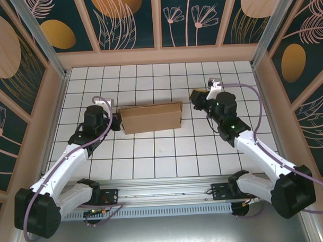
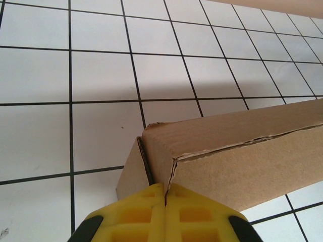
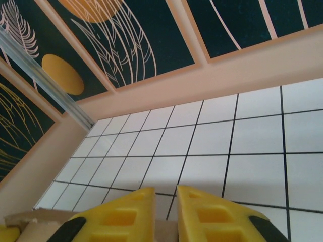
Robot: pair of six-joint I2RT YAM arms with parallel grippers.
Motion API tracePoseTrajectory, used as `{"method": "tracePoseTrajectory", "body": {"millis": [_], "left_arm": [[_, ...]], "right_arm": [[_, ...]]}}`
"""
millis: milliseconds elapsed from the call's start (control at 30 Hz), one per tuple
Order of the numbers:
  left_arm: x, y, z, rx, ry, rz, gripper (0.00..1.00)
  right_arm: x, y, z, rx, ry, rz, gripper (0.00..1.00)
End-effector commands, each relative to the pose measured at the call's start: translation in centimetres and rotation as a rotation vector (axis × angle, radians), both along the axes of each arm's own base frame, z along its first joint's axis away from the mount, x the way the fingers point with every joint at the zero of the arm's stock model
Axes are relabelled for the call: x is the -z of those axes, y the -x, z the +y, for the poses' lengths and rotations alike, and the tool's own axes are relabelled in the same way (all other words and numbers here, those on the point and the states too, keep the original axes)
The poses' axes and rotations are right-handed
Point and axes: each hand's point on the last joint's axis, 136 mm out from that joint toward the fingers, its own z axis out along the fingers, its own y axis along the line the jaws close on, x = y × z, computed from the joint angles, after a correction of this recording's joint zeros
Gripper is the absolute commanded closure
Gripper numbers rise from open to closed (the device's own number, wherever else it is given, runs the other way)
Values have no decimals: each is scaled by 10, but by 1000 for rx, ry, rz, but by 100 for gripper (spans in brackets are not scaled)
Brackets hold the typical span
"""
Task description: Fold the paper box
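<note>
Paper box lay with long axis 9-to-3 o'clock: left fingers together at its 9 o'clock end, right fingers slightly apart beside 3 o'clock.

I am recording the paper box as lying on the white tiled desk, near its middle. Its long axis is running left to right, with the right end angling slightly toward the far wall. It is showing plain brown corrugated cardboard, folded up into a shallow, closed rectangular form. From my left wrist view, its corner is sitting right at the closed tips of my left gripper. A thin ragged seam is running along the long edge there, and the end panel is standing slightly away from the body at that corner.
</note>
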Motion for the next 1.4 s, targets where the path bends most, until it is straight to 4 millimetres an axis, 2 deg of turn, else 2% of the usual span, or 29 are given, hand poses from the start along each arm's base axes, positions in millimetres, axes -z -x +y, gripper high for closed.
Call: {"method": "tracePoseTrajectory", "body": {"millis": [0,67,133,367,467,733,900,933,1033,1100,1200,1233,1367], "left_arm": [[26,11,-3,38,-45,82,100],[27,11,-4,39,-49,86,100],[28,11,-3,39,-53,87,100],[31,10,-2,22,-56,100,100],[32,10,-1,17,-57,104,100],[31,10,0,8,-55,100,100],[27,9,-2,13,-37,93,100],[24,9,-4,16,-26,89,97],[7,10,-8,24,23,67,77],[-4,12,-10,28,50,48,68],[-13,17,-11,17,97,34,59],[-15,19,-12,23,111,32,58],[-19,26,-15,42,148,33,55]], "right_arm": [[11,-12,7,-24,-23,115,79],[24,-25,17,-62,-21,230,72],[33,-29,33,-118,-2,293,67],[58,-25,54,-163,-62,380,68],[62,-19,62,-173,-42,371,69],[95,3,63,-178,-8,397,75],[106,9,60,-173,0,405,76],[106,9,60,-170,1,404,76],[103,7,58,-150,9,390,76],[100,6,57,-134,11,378,76],[97,2,51,-95,25,359,76],[97,7,57,-106,33,355,77],[95,6,57,-85,42,342,78]]}}
